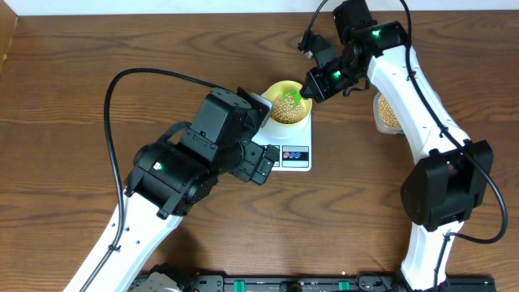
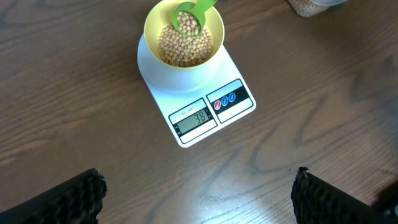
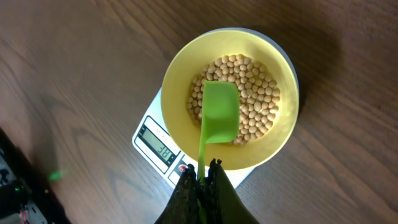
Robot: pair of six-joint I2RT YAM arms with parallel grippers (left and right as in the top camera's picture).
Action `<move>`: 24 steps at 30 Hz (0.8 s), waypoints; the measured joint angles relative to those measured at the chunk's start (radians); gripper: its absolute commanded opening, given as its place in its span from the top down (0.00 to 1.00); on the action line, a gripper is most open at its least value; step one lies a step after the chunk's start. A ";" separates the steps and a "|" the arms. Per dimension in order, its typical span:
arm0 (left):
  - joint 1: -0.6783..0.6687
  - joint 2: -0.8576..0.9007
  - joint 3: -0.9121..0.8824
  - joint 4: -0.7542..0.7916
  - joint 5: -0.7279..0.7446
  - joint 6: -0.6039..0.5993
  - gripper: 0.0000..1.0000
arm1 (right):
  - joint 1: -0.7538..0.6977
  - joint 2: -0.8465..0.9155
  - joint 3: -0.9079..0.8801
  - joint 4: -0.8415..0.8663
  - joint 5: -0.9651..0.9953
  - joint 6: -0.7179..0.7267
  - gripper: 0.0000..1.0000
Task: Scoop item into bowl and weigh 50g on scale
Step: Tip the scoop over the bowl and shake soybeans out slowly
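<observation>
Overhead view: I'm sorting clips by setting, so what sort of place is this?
Probably a robotics lab bench rather than a home kitchen: a wood-grain table, a left robot arm and a right robot arm working over it, and a kitchen scale holding a bowl of beans.

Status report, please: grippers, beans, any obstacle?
Left gripper open, empty above table. Right gripper shut on green scoop over bowl. Beans in bowl, on scale. No obstacle.

Wood table (image 1: 73, 73) under scale (image 1: 296, 156), perhaps tub (image 1: 388, 115).
</observation>
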State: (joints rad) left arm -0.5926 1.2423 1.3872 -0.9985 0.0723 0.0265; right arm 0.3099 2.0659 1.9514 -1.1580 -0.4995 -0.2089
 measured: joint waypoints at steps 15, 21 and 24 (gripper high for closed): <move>0.000 0.000 0.000 0.000 0.000 0.000 0.02 | 0.000 0.000 0.000 0.002 0.003 -0.148 0.99; 0.000 0.000 0.000 0.000 0.000 0.000 0.02 | 0.000 0.000 0.000 0.002 0.004 -0.208 0.99; 0.000 0.000 0.000 0.000 0.000 0.000 0.02 | 0.000 0.000 0.000 0.002 0.004 -0.240 0.99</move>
State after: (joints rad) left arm -0.5926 1.2423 1.3876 -0.9985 0.0723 0.0265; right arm 0.3099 2.0659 1.9514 -1.1557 -0.4957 -0.4484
